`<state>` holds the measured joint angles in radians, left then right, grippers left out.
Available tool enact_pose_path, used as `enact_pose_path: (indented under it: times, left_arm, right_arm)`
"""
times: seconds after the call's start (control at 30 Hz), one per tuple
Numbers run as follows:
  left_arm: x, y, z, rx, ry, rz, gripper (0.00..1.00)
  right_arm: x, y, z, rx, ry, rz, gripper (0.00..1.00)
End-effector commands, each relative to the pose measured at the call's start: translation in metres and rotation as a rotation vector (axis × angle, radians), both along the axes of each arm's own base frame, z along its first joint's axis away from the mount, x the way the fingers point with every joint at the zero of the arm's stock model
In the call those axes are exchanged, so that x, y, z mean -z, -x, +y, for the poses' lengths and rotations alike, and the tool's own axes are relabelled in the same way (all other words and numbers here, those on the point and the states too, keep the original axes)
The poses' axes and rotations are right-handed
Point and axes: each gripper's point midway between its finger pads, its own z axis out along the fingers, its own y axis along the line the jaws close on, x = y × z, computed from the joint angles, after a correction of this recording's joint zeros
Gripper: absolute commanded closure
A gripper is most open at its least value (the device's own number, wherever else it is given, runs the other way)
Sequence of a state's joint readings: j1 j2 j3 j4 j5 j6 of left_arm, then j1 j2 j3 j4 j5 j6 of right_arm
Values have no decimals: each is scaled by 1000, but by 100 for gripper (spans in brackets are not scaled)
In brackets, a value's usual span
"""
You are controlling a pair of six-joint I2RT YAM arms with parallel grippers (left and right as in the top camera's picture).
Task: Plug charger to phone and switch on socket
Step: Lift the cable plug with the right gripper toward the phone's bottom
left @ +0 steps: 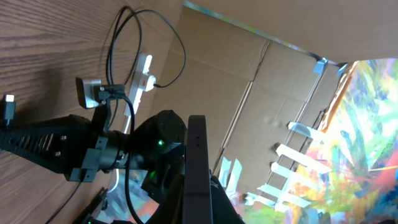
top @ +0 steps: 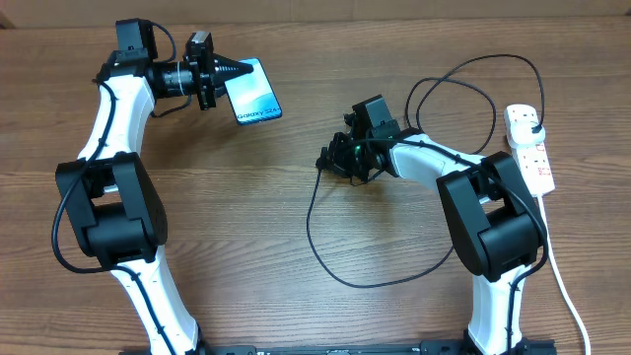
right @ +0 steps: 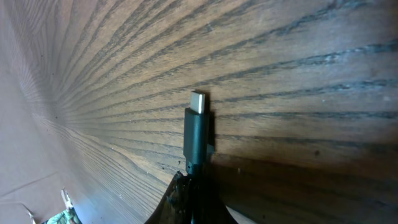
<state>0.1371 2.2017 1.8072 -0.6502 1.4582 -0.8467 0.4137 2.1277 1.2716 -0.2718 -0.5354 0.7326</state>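
Observation:
The phone (top: 254,92), with a light blue screen and dark text, is held edge-on by my left gripper (top: 225,71) at the back left; in the left wrist view its thin dark edge (left: 197,162) runs up between the fingers. My right gripper (top: 330,158) is shut on the charger connector (right: 197,127), whose small metal tip points away just above the wood. The black cable (top: 315,237) loops across the table to a black plug in the white socket strip (top: 529,148) at the far right, also visible in the left wrist view (left: 142,78).
The strip's white cord (top: 560,281) runs down the right side to the front edge. Cable loops (top: 463,84) lie behind my right arm. A cardboard wall (left: 267,93) stands beyond the table.

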Motion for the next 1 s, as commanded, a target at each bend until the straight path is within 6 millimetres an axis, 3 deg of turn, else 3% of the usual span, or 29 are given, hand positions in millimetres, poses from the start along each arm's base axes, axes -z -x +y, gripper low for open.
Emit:
enact_pose_path:
  times: [0.0,0.23,0.37,0.53,0.77,0.97]
  left_arm:
    - [-10,1,-4,24,12,-63,96]
    - [-10,1,-4,27,7,-86,96]
    - [-12,4,-11,46,18,-100,96]
    - [-16,10,-25,88,40,-110,96]
    - [-25,18,-40,146,91,-127,96]
    - [-25,19,-44,156,92,-128,96]
  right_arm:
    - [23,8,-6,-1,24,52,96]
    - [-2,5,-6,-66,-143,53,96]
    - [-31,2,-7,-126,-173,-35,96]
    - [-87,2,-7,-171,-190,-169,96]
    - [-171,23,-17,-223,-198,-327,96]
    - [-214,48,-27,-254,-191,-396,96]
